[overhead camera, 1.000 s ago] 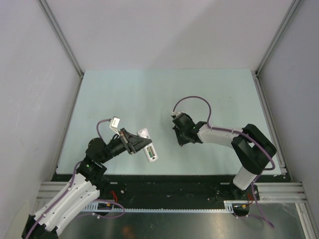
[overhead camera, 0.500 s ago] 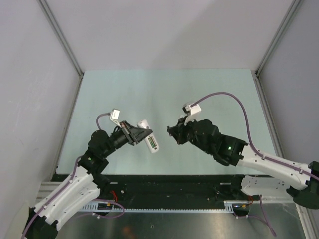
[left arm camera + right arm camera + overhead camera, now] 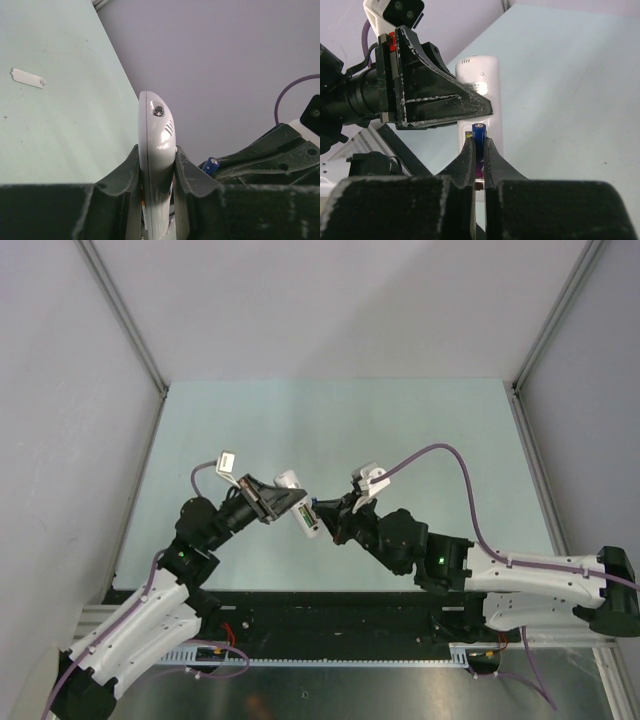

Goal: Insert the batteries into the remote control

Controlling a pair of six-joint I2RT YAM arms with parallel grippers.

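Note:
The white remote control [image 3: 291, 492] is held off the table, back side up, with my left gripper [image 3: 278, 504] shut on its front and back faces. In the left wrist view the remote [image 3: 156, 145] stands edge-on between the fingers. A green battery [image 3: 302, 519] lies in the recessed compartment. My right gripper [image 3: 479, 142] is shut on the purple battery [image 3: 479, 131], whose tip sits just short of the remote's compartment. In the top view my right gripper [image 3: 325, 512] is close to the remote's lower end.
A small flat white plastic piece [image 3: 27, 78] lies alone on the pale green table [image 3: 400, 430]. Grey walls close in the left, back and right. A metal rail [image 3: 330, 615] runs along the near edge by the arm bases.
My right arm has swung left across the table and brought the purple battery up to the remote. My left gripper has lifted the remote slightly up.

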